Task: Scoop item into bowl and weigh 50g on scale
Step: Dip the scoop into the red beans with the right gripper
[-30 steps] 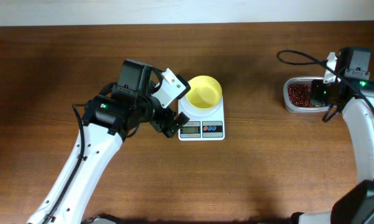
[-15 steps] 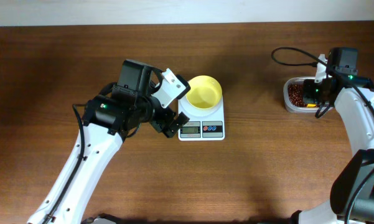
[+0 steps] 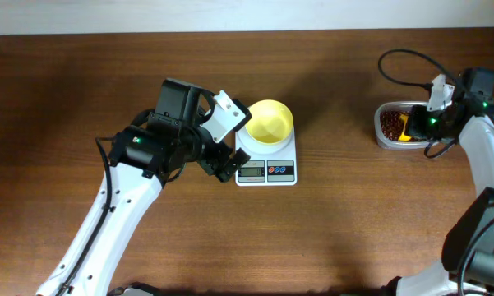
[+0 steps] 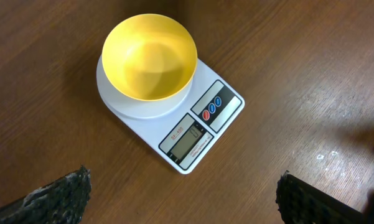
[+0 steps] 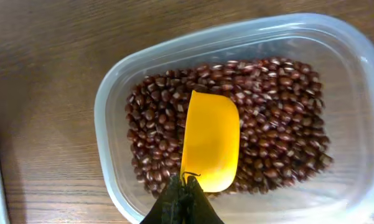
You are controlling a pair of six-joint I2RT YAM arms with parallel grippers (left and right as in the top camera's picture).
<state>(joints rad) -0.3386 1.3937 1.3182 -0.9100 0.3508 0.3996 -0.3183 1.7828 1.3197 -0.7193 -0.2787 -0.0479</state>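
The empty pale-yellow bowl point(image 3: 270, 121) point(image 4: 149, 57) stands on the white scale point(image 3: 267, 170) point(image 4: 196, 127) at the table's middle. My left gripper point(image 3: 224, 162) point(image 4: 183, 196) is open and empty, just left of the scale's display. The reddish-brown beans point(image 3: 391, 123) point(image 5: 155, 118) lie in a clear plastic tub point(image 3: 380, 136) point(image 5: 112, 93) at the far right. My right gripper point(image 3: 431, 123) point(image 5: 185, 186) is shut on the handle of a yellow scoop point(image 3: 405, 128) point(image 5: 210, 140). The scoop's empty bowl rests among the beans inside the tub.
A black cable point(image 3: 403, 62) loops over the table behind the tub. The table's far edge runs along the top of the overhead view, with a pale wall beyond it.
My right arm swung left and then back right over the tub, and the yellow scoop now shows in the beans. The left arm, bowl and scale have not moved.
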